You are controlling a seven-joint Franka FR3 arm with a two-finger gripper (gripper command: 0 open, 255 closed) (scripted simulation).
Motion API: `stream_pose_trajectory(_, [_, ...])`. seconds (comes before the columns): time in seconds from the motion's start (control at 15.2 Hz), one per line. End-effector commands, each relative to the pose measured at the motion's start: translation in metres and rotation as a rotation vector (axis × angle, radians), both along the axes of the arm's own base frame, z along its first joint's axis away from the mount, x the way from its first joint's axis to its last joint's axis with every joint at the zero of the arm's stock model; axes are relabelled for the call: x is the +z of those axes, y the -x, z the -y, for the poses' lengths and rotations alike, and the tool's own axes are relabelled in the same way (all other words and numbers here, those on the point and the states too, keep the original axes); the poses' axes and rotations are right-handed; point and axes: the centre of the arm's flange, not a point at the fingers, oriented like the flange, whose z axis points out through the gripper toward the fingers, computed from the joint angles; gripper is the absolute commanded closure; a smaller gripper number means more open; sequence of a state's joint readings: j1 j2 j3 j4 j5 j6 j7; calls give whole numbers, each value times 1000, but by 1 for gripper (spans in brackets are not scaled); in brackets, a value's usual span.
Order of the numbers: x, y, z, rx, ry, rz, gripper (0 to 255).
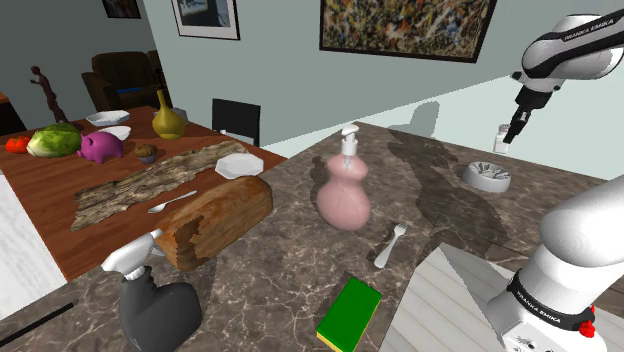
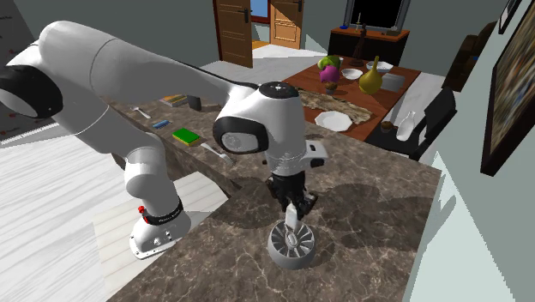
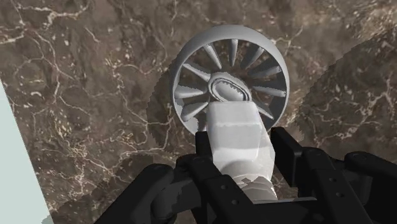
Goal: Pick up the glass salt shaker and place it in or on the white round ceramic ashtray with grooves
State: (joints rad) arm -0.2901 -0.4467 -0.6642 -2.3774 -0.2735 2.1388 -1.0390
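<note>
Pale green walls (image 1: 290, 80), framed painting (image 1: 405, 25), wooden door (image 2: 234, 30), dark marble counter (image 1: 290, 290).

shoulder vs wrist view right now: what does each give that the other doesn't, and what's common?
Shoulder adds: the pink dispenser, loaf, green sponge, fork and the wooden table beyond the counter.
Wrist adds: the fingers clasping the shaker, and the ashtray's grooves radiating from a toothed centre beneath it.
Both: the gripper holding the shaker over the ashtray, above the marbled counter.
</note>
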Motion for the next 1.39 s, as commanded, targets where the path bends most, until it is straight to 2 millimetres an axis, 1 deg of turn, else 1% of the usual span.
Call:
stream_pose_trajectory(0.0, [-12,2,1,1,0,0,255])
stream_pose_trajectory(0.79, [-75,2,1,1,0,0,255])
stream_pose_trajectory(1.32, [-75,2,1,1,0,0,255])
